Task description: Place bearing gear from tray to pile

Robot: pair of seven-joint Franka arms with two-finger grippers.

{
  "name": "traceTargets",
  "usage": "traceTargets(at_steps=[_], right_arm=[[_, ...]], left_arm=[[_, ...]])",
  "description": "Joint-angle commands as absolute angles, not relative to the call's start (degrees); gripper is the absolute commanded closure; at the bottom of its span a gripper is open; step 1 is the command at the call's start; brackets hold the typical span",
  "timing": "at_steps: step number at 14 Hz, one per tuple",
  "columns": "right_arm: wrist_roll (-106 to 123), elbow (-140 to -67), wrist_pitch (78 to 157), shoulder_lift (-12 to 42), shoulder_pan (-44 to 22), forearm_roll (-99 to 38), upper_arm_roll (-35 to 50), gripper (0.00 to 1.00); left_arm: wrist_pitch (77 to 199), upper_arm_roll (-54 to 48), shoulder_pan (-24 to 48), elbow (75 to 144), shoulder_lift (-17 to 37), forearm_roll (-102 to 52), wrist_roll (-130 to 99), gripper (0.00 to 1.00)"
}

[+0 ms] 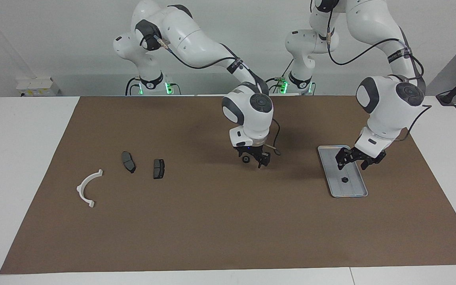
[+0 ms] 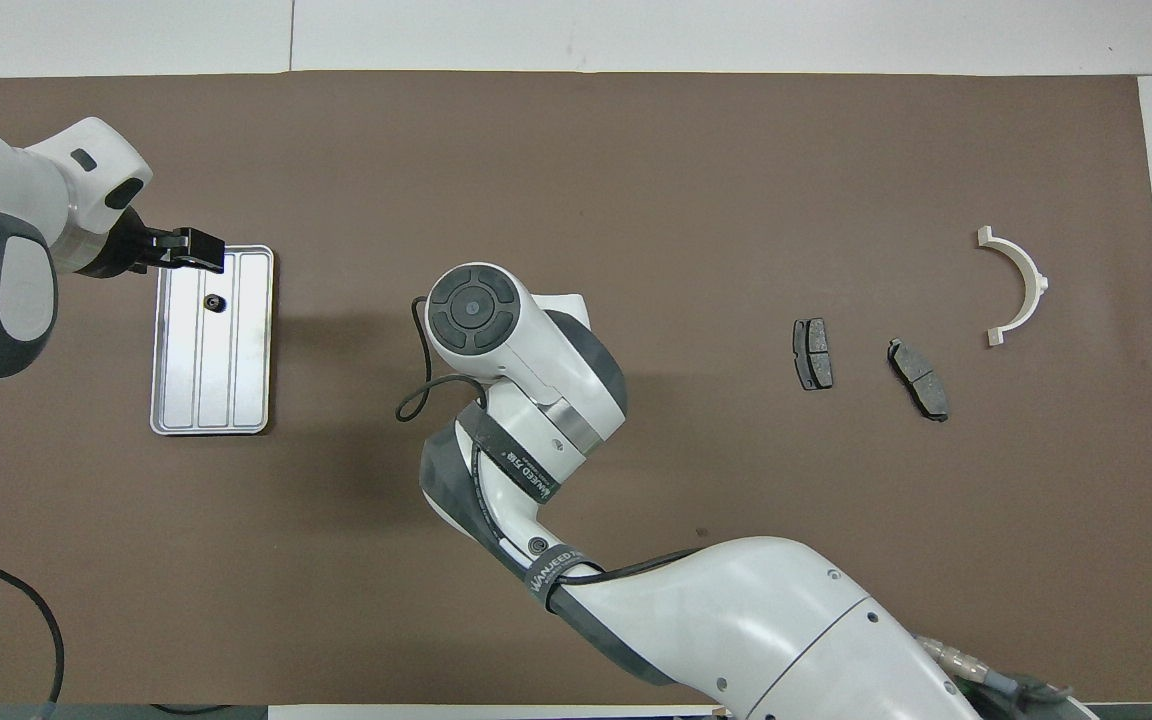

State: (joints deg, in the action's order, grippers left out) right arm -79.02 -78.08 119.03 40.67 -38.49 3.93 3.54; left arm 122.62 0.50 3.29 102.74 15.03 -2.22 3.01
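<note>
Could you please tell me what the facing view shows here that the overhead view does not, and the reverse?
Only the facing view shows the right gripper, up in the air over bare mat mid-table with a small dark round part at its fingers; from overhead the arm's own wrist hides it. It also shows the left gripper raised over the tray, not touching.

Only the overhead view shows the tray's lengthwise ridges clearly.

Both show the small dark gear lying in the tray, the two brake pads, and the white bracket toward the right arm's end.
</note>
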Motion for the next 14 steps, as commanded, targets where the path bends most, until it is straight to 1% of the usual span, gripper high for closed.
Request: traceTargets(at_steps=[1,4,8,12,13,14], right_arm=[[-80.3,-77.3,120.0,41.2,-38.6,5.3,3.5,0.0],[-80.0,-79.3,120.4,41.0,-38.4,5.4,3.5,0.0],[-79.7,-82.6,122.1,40.2,-38.2,5.4,3.6,0.0],[-79.6,-82.8,121.4,39.8,-38.1,5.3,3.6,0.0],[-79.6,-82.8,121.4,39.9,-38.1,5.3,3.6,0.01],[-79.6,-82.8,121.3,39.8,-38.1,5.3,3.6,0.06]], left_arm=[[125.9,0.3,1.8,105.5,14.9,-3.5,4.3,0.06],[127.0,0.3,-0.3,106.7,15.9,-3.5,7.6,0.06],[132.2,0.3,-0.6,109.1,17.1,-3.5,7.6,0.06],[132.2,0.4,-0.6,111.6,16.6,-3.5,7.5,0.07],[132.1,0.4,-0.6,112.2,16.4,-3.5,7.6,0.07],[132.1,0.4,-0.6,112.5,16.3,-3.5,7.5,0.08]])
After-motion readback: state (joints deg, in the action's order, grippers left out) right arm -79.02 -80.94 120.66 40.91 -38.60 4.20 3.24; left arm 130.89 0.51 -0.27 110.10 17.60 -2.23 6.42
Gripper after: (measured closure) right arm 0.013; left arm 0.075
